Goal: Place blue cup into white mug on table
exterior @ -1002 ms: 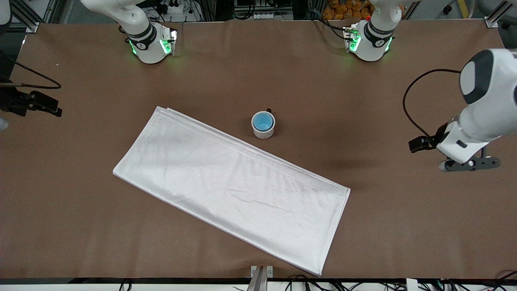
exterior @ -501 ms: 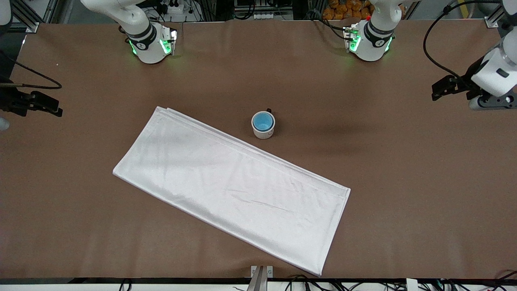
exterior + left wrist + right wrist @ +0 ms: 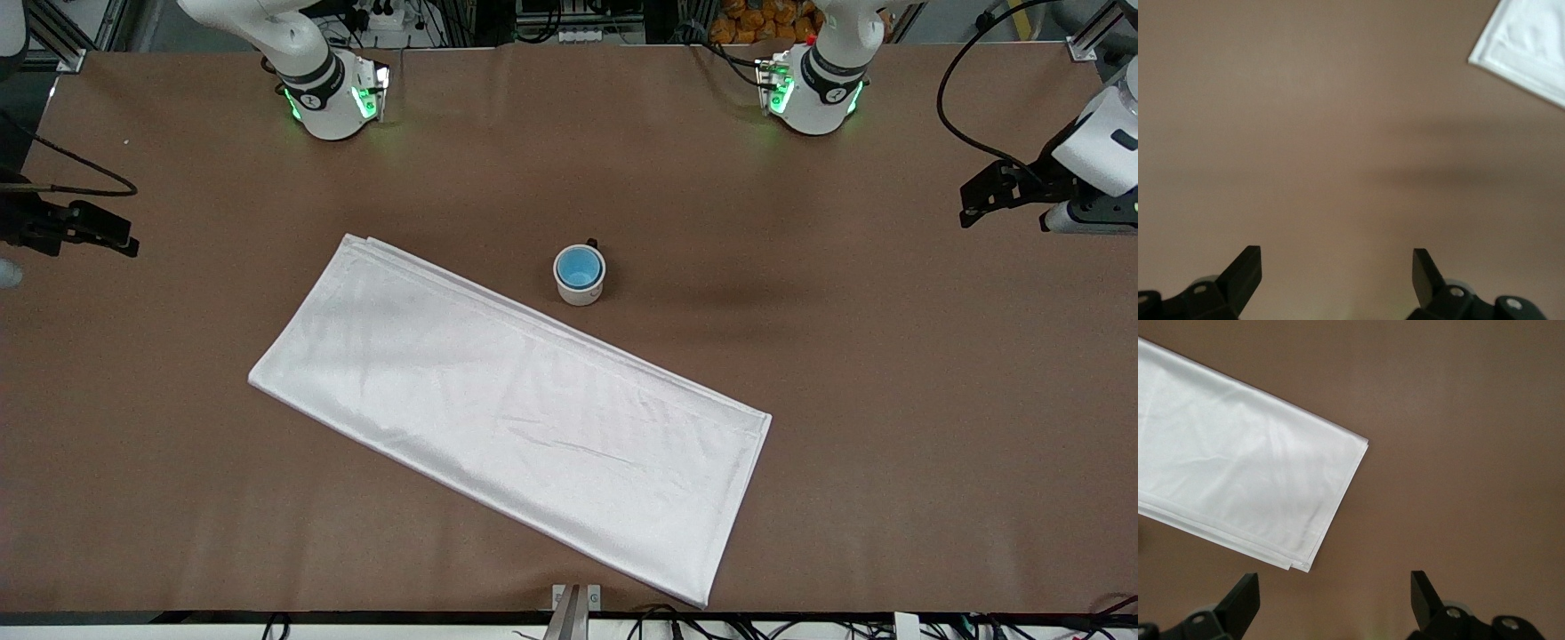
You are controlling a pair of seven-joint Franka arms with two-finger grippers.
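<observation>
The blue cup is seated inside the white mug, its rim just within the mug's rim, and the mug stands upright on the table with its small black handle turned toward the robots' bases. Just beside the mug, nearer the front camera, the edge of a folded white cloth is laid slantwise across the middle of the table; mug and cloth do not touch, with a narrow strip of bare table between them.

The left gripper is held in the air over bare table at the left arm's end, well apart from the mug, with its fingers spread wide and nothing between them; only a corner of the cloth is seen from its wrist. The right gripper is likewise spread and empty, held over bare table just beside another corner of the cloth, at the right arm's end.
</observation>
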